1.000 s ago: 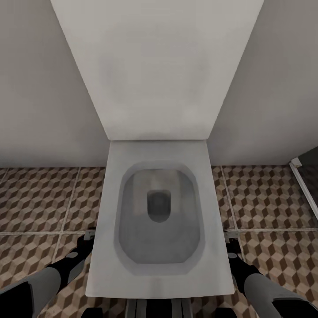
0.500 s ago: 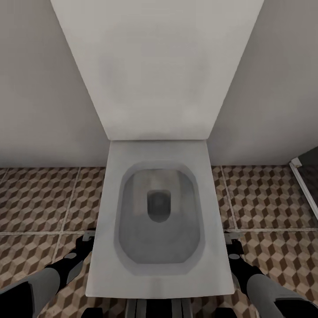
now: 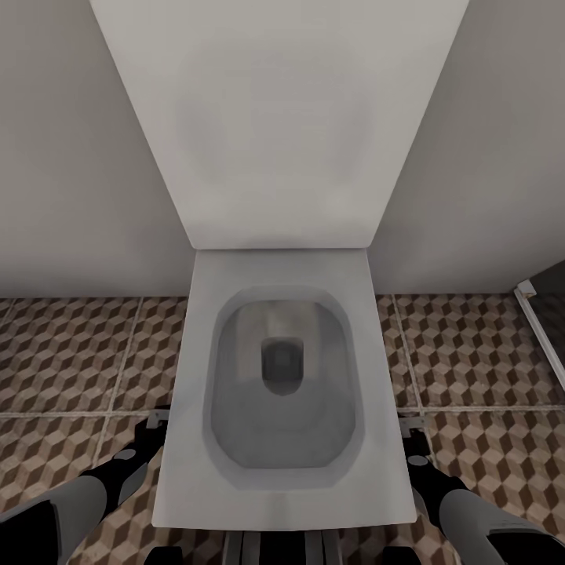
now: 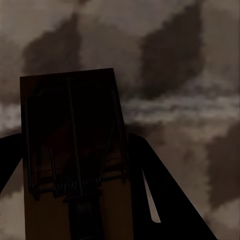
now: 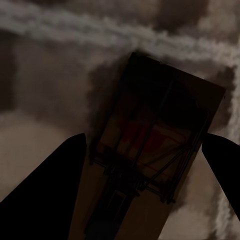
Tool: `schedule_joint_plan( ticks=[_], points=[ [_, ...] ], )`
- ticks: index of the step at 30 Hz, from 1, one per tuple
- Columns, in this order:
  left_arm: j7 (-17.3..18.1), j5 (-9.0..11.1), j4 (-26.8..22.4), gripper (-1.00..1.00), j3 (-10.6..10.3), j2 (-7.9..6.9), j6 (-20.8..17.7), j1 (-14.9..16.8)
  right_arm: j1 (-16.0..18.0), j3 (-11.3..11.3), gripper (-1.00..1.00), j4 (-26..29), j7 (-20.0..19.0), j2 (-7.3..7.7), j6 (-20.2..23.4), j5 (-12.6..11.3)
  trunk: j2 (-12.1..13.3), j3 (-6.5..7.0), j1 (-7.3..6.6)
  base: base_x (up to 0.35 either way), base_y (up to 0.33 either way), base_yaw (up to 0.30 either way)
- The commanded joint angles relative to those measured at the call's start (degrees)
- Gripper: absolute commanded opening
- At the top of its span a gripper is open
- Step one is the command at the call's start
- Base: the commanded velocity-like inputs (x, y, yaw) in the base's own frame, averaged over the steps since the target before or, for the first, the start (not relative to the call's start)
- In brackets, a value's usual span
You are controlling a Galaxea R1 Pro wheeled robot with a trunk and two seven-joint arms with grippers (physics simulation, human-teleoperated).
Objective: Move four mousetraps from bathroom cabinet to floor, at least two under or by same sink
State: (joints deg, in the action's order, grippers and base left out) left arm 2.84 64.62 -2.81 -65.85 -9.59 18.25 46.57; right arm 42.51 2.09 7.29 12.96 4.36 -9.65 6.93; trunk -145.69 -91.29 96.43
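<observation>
A white rectangular toilet (image 3: 282, 392) with its lid raised against the pale wall stands straight ahead in the head view, between the two arms, on the bathroom floor (image 3: 71, 353) of large tiles printed with brown, beige and white cubes. The left claw (image 3: 157, 420) sits low beside the toilet's left edge, the right claw (image 3: 412, 431) beside its right edge. In the left wrist view, a flat tan wooden mousetrap (image 4: 72, 155) with dark wire lies between the left claw's dark fingers (image 4: 165, 200), which hold it, with the patterned tiles beyond. In the right wrist view, a second tan wooden mousetrap with a red mark (image 5: 155, 150) lies loose between the right claw's fingers (image 5: 50, 180), over the tiles and a pale grout line.
</observation>
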Motion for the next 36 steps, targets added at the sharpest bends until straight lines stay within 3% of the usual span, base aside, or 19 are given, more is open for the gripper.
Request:
schedule_joint_plan(
  ticks=[1, 15, 29, 30, 36],
  points=[
    [0.3, 0.5, 0.0, -1.0, -0.3, -0.04, 0.1, 0.0, 0.0, 0.2, -1.0, -0.1, -0.3, 0.03, 0.0, 0.5, 0.0, -0.03, -0.01, 0.0, 0.0, 0.0],
    [0.3, 0.5, 0.0, -1.0, -0.2, -0.07, 0.1, 0.0, 0.0, 0.1, -1.0, -0.2, -4.6, 0.54, -0.1, -0.1, 0.0, -0.03, -0.01, 0.0, 0.0, 0.0],
    [0.3, 0.4, 0.0, -1.0, -0.3, -0.05, 0.1, 0.0, 0.0, 0.1, -1.0, -0.2, -5.0, 0.56, 0.0, -0.2, 0.0, -0.03, -0.01, 0.0, 0.0, 0.0],
    [0.3, 0.4, 0.0, -1.0, -0.3, -0.05, 0.1, 0.0, 0.0, 0.1, 1.0, -0.2, -5.0, 0.56, 0.0, -0.2, 0.0, -0.03, -0.01, 0.0, 0.0, 0.0],
    [0.3, 0.4, 0.0, -1.0, -0.3, -0.04, 0.1, 0.0, 0.0, 0.0, 1.0, -0.2, -5.1, 0.55, 0.0, -0.2, 0.0, -0.03, -0.01, 0.0, 0.0, 0.0]
  ],
)
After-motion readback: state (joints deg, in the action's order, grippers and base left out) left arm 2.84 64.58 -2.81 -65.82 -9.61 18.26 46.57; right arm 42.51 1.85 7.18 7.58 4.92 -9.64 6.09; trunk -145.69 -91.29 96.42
